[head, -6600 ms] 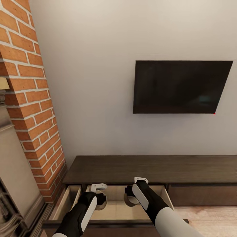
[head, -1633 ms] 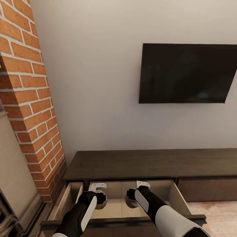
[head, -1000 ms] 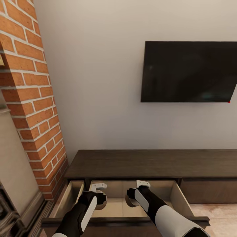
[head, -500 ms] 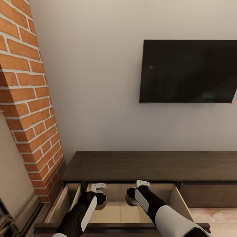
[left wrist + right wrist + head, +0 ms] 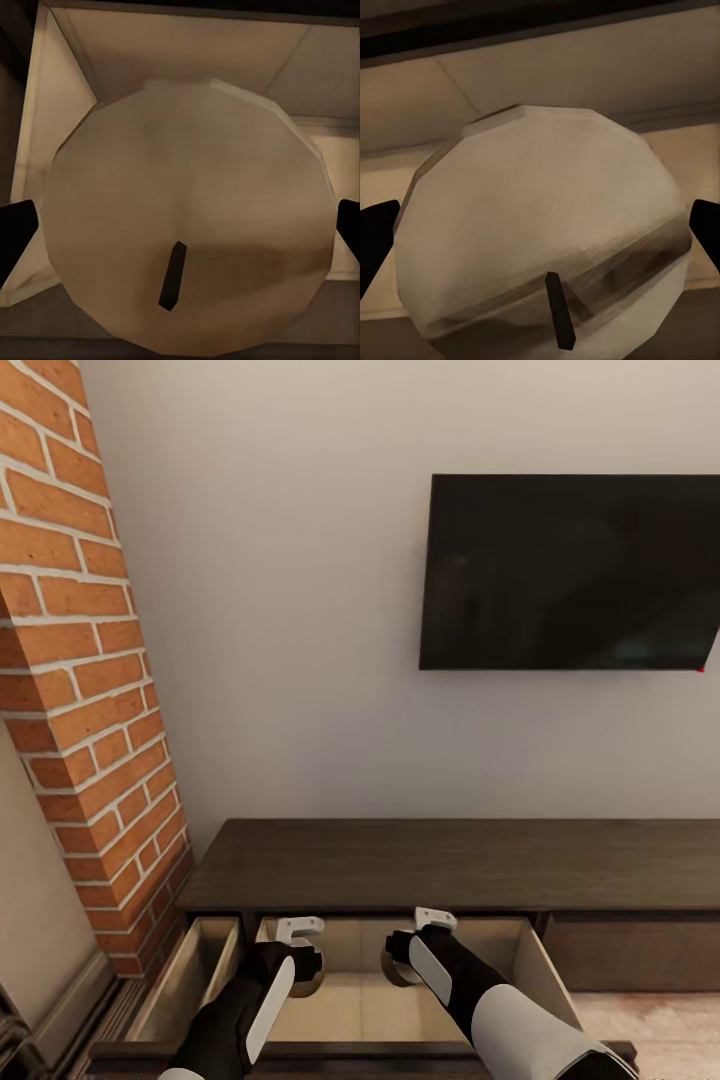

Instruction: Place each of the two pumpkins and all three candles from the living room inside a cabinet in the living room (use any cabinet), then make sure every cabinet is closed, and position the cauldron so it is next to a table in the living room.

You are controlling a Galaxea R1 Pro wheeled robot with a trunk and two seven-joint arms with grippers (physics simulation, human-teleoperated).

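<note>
We face a pale wall with a black television (image 5: 570, 572) mounted on the right and a red brick column (image 5: 75, 660) on the left. Below runs the long, low, dark brown cabinet (image 5: 450, 865), with two pale beige compartments open at its left end, nearest us.

Our two arms reach forward and down into the wider open compartment. The left gripper (image 5: 300, 950) is clenched around a candle (image 5: 184, 217). In the left wrist view this candle is a beige cylinder seen end-on, with a short dark wick, and the dark fingertips (image 5: 15, 236) touch its two sides, with the compartment's pale walls behind it. The right gripper (image 5: 420, 940) likewise grasps a second candle (image 5: 544, 240), also seen end-on with a dark wick, with fingertips (image 5: 705, 229) at either side and the pale interior behind.

From the head view the candles are mostly hidden behind the grippers. We cannot tell whether they touch the compartment floor.
</note>
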